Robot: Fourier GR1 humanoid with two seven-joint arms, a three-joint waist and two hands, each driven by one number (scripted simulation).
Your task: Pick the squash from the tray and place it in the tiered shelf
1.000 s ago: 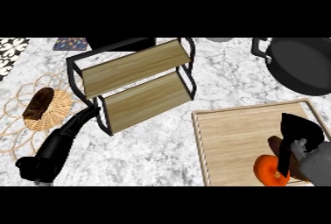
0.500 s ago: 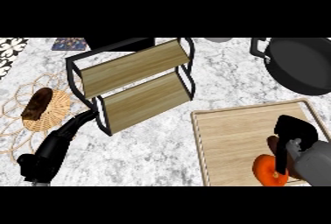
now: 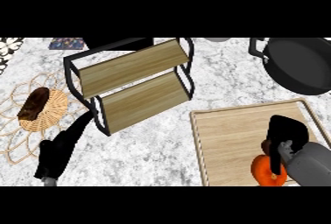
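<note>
Right hand [image 3: 288, 133] partly covering squash [image 3: 261, 171] on tray [image 3: 226, 131], grasp impossible to tell; left hand [image 3: 59, 151] resting released beside tiered shelf [image 3: 139, 98].

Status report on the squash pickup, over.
Left robot hand open beside tiered shelf. Right robot hand over squash, squash on tray. Nothing between tray and shelf.
</note>
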